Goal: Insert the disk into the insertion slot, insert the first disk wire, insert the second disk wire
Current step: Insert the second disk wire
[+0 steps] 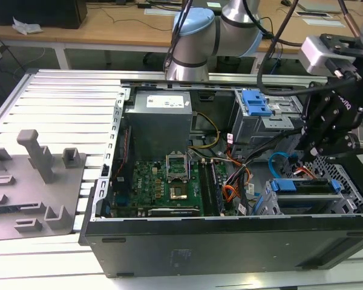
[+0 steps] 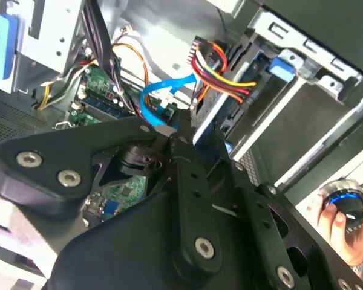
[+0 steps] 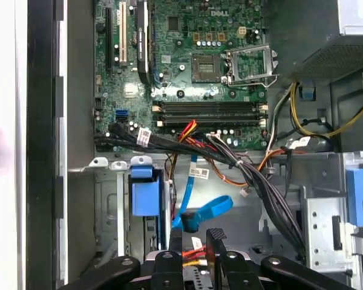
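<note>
Tool [image 3: 193, 257] clenched on a dark plug, the second disk wire [image 3: 196, 208] just beyond its fingertips.

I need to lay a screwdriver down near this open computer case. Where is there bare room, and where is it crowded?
Free: ribbed table between grey fixture plate and case. Crowded: around the tool, the disk and cable bundle.

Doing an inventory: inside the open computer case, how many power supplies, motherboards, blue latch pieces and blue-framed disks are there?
Grey metal power supply box: 1
Green motherboard: 1
Blue plastic latch piece: 1
Silver disk in blue carrier: 1
Total: 4
</note>
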You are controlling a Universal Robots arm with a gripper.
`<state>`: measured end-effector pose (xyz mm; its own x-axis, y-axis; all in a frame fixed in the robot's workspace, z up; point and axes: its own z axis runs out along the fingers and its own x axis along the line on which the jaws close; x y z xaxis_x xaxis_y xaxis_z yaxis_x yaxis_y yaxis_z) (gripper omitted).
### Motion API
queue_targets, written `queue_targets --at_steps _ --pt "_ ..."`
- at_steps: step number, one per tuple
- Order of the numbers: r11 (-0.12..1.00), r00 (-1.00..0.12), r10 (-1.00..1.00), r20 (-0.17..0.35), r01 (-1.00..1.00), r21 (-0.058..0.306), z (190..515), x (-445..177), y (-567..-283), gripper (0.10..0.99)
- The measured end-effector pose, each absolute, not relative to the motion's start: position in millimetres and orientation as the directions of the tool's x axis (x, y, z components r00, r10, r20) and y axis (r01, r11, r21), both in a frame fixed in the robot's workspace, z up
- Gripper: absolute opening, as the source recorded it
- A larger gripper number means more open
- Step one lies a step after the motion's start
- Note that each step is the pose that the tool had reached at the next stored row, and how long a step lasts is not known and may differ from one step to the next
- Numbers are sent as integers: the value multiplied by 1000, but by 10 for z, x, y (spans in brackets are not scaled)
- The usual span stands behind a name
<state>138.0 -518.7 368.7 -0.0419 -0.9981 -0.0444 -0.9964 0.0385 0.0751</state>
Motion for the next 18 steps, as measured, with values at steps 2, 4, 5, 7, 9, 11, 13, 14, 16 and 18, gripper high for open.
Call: queue_targets --at_steps 2,4,5,7,9,11,13,14,16,18 --pt "34 -37 -998 -44 -997 75 3658 1302 -5187 302" --pt "15 -18 -999 -43 -997 75 3625 1261 -5187 302" --pt "8 -11 -999 -42 -997 75 3618 1260 -5187 302" --pt "5 -7 -999 -38 -997 75 3613 1259 -5188 302" --pt "5 -7 -999 -38 -997 75 3613 1259 -5188 302" --pt "5 -7 -999 -38 -997 75 3613 1259 -5187 220" --pt "5 -7 -999 -37 -997 75 3613 1259 -5187 161" --pt "5 -7 -999 -37 -997 75 3613 1259 -5187 161" --pt "5 -7 -999 -37 -997 75 3613 1259 -5187 161" --pt "5 -7 -999 -37 -997 75 3612 1259 -5187 161"
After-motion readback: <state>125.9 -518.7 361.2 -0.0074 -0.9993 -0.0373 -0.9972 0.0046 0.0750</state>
